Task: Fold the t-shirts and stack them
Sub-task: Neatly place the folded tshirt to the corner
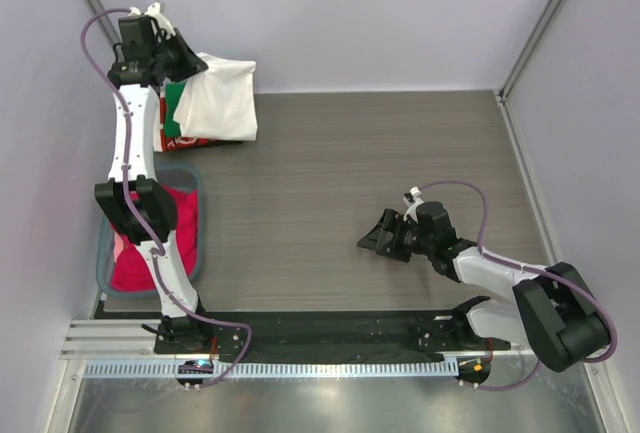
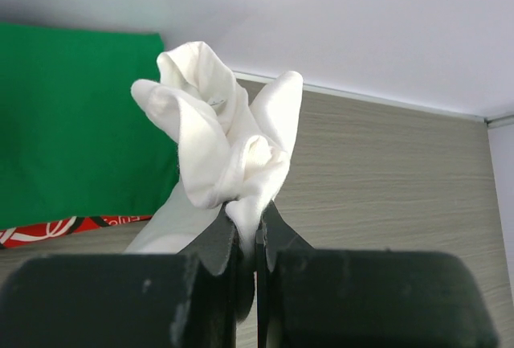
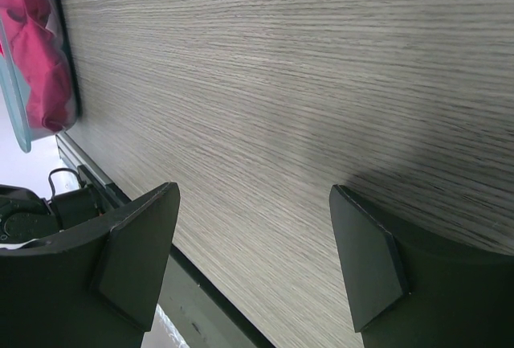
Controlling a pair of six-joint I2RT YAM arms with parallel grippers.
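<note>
The left end effector [image 2: 249,231] was pressed together on a bunch of the white t-shirt [image 2: 221,143], which rose above the fingertips in loose folds. In the top view this shirt hung from the end effector down onto a pile at about 11 o'clock of the table [image 1: 380,153]. It covered most of the green t-shirt [image 2: 72,123] and the red-and-white t-shirt [image 2: 56,229] (only their edges showed there). The right end effector [image 3: 255,264] was spread wide and held nothing, low over the table at about 4 o'clock. A pink t-shirt [image 1: 130,263] lay in the grey-blue tub [image 1: 103,258] at about 8 o'clock.
</note>
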